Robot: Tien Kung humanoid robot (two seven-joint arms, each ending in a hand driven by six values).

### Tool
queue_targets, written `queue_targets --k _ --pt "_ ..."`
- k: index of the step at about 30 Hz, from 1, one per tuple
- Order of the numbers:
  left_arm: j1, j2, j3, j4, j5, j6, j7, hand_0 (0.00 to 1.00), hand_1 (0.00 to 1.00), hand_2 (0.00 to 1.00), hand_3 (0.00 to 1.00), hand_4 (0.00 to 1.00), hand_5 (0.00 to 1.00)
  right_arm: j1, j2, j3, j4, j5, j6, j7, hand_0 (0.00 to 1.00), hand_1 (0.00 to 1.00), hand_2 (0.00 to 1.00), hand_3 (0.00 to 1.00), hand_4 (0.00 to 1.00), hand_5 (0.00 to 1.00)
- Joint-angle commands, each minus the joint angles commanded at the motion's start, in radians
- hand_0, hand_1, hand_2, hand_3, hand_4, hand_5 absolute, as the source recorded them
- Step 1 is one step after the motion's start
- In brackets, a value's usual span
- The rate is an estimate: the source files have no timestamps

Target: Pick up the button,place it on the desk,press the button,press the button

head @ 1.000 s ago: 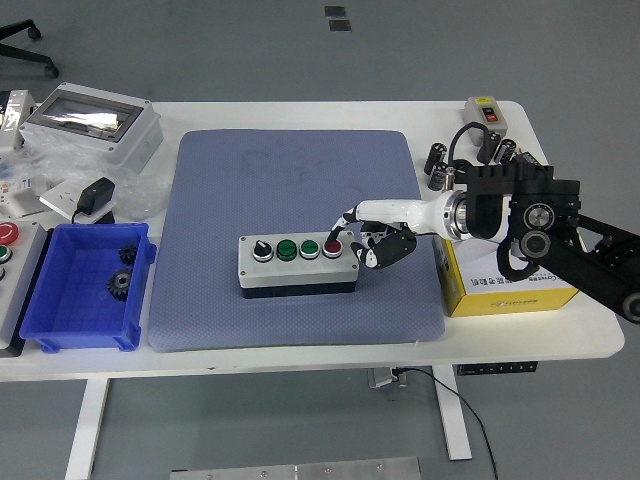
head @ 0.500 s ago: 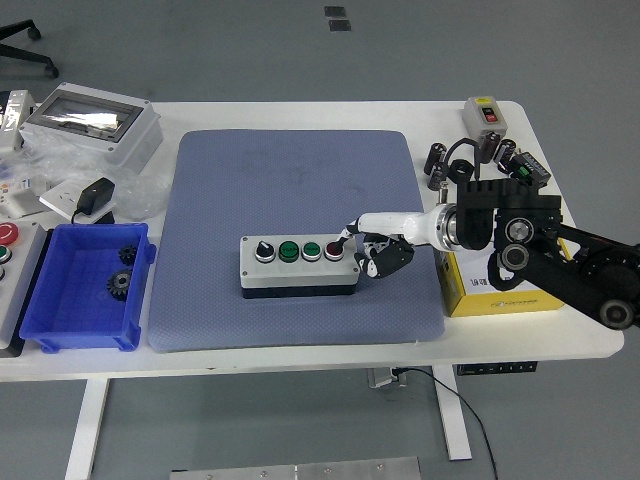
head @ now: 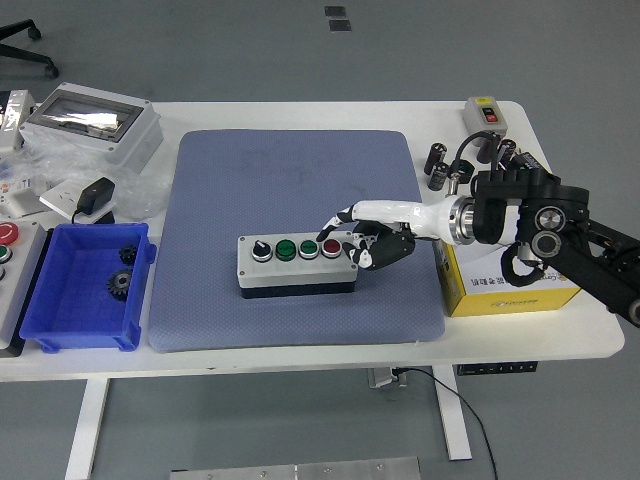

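Observation:
A grey button box (head: 296, 262) lies on the blue mat (head: 290, 180), with a black selector knob, two green buttons and a red button (head: 331, 246) along its top. My right hand (head: 362, 240) reaches in from the right. Its index finger (head: 335, 222) is stretched out just above and behind the red button, while the other fingers are curled under beside the box's right end. The hand holds nothing. My left arm is out of view.
A yellow box (head: 500, 285) stands under my right forearm at the mat's right edge. A blue bin (head: 85, 290) with black gears sits at the left. A grey enclosure (head: 92, 122), a black adapter (head: 97, 194), a small switch box (head: 487, 113) and black cylinders (head: 438, 165) lie along the back.
The index fingertip, which was down on the red button half a second ago, has lifted slightly up and back. The button box has shifted a little to the left.

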Motion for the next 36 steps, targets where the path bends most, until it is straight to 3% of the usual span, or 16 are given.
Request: queue_targets --k 5,6,7,12,13,18,19,24,25,30,31,36 --pt "0.005 -0.008 0.013 0.003 -0.01 0.02 0.006 0.652 0.56 0.502 0.569 0.445 0.002 -0.125 0.059 0.132 -0.023 -0.081 -0.164 0.112 0.007 0.129 0.209 0.827 0.149 0.065" --pt "0.006 -0.009 0.017 0.004 -0.014 0.026 0.009 0.652 0.56 0.502 0.569 0.445 0.002 -0.149 0.072 0.154 -0.027 -0.076 -0.197 0.138 0.007 0.129 0.209 0.827 0.149 0.065" --pt "0.008 -0.011 0.023 0.004 -0.018 0.036 0.015 0.652 0.56 0.499 0.569 0.445 0.002 -0.179 0.092 0.179 -0.036 -0.055 -0.239 0.176 0.037 0.196 0.294 0.827 0.309 0.146" --pt "0.013 -0.016 0.036 0.006 -0.025 0.07 0.031 0.652 0.56 0.499 0.569 0.445 0.002 -0.314 0.166 0.275 -0.041 0.035 -0.423 0.353 0.037 0.196 0.294 0.827 0.309 0.146" --pt "0.013 -0.016 0.036 0.007 -0.024 0.074 0.03 0.652 0.561 0.499 0.569 0.442 0.002 -0.342 0.175 0.285 -0.036 0.045 -0.465 0.392 0.227 0.406 0.55 0.774 0.457 0.241" --pt "0.012 -0.018 0.031 0.015 -0.01 0.083 0.014 0.652 0.561 0.499 0.569 0.442 0.002 -0.459 0.191 0.294 -0.029 0.072 -0.646 0.55 0.227 0.406 0.55 0.774 0.457 0.241" --pt "0.011 -0.019 0.03 0.016 -0.007 0.083 0.011 0.654 0.562 0.5 0.569 0.44 0.002 -0.479 0.193 0.29 -0.033 0.079 -0.676 0.576 0.569 0.656 0.679 0.756 0.511 0.269" --pt "0.007 -0.021 0.029 0.023 -0.002 0.084 -0.002 0.654 0.562 0.5 0.569 0.44 0.002 -0.56 0.209 0.297 -0.054 0.105 -0.821 0.706 0.569 0.656 0.679 0.756 0.511 0.269" --pt "0.006 -0.021 0.029 0.023 -0.002 0.084 -0.002 0.653 0.563 0.502 0.569 0.446 0.002 -0.563 0.21 0.302 -0.056 0.108 -0.84 0.723 0.772 0.759 0.775 0.785 0.612 0.325" --pt "0.003 -0.02 0.032 0.022 -0.008 0.087 0.002 0.653 0.563 0.502 0.569 0.446 0.002 -0.571 0.206 0.333 -0.06 0.119 -0.895 0.768 0.772 0.759 0.775 0.785 0.612 0.325" --pt "0.003 -0.02 0.033 0.021 -0.01 0.087 0.003 0.652 0.563 0.504 0.571 0.445 0.002 -0.574 0.204 0.341 -0.059 0.122 -0.898 0.773 0.821 0.788 0.812 0.807 0.716 0.485" --pt "0.005 -0.018 0.039 0.018 -0.018 0.088 0.012 0.652 0.563 0.504 0.571 0.445 0.002 -0.602 0.198 0.388 -0.056 0.162 -0.893 0.801 0.821 0.788 0.812 0.807 0.716 0.485"
